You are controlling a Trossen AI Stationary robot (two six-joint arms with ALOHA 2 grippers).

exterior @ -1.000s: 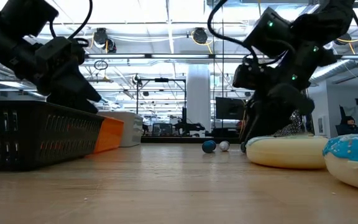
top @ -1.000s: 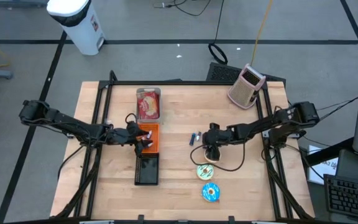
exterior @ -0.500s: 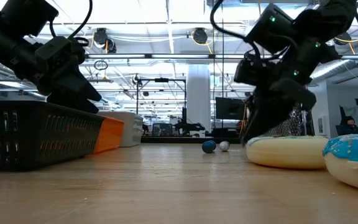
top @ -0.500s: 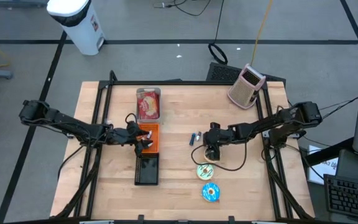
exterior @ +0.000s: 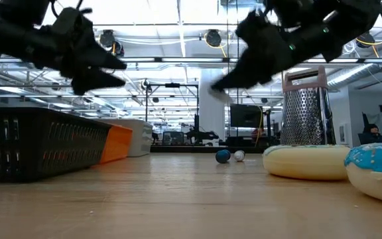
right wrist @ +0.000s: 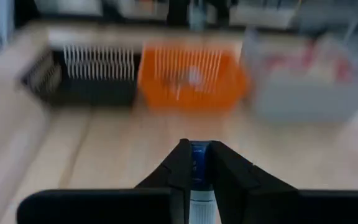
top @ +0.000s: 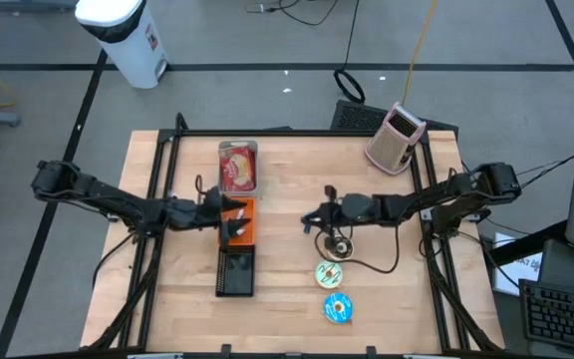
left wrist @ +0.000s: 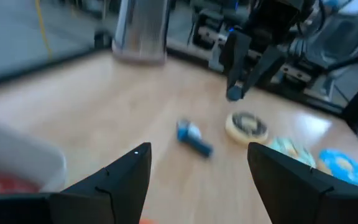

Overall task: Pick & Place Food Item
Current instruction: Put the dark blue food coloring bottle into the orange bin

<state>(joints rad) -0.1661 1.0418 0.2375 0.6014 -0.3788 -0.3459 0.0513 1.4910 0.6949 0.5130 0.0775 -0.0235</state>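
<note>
Bench [top: 287,179] seen from above, both arms reaching in from the frame sides.

Left gripper [top: 233,215] left of centre, over the orange basket [top: 243,232]; jaws released, spread wide, nothing between them.

Right gripper [top: 311,217] just right of centre, raised clear of the bench in the low view; jaws clenched to a narrow slit. In the right wrist view a blue strip in that slit; something is gripped.

Small blue-and-white item [left wrist: 193,137] lying on the bench at centre, apart from the right gripper.

Three doughnuts in a line toward the lower centre: dark-topped doughnut [top: 339,247], pale doughnut [top: 329,274], blue doughnut [top: 338,309], all on the bench.

Black basket [top: 236,275] touching the orange one below; clear container [top: 237,167] above it. Grater [top: 395,138] at upper right.
</note>
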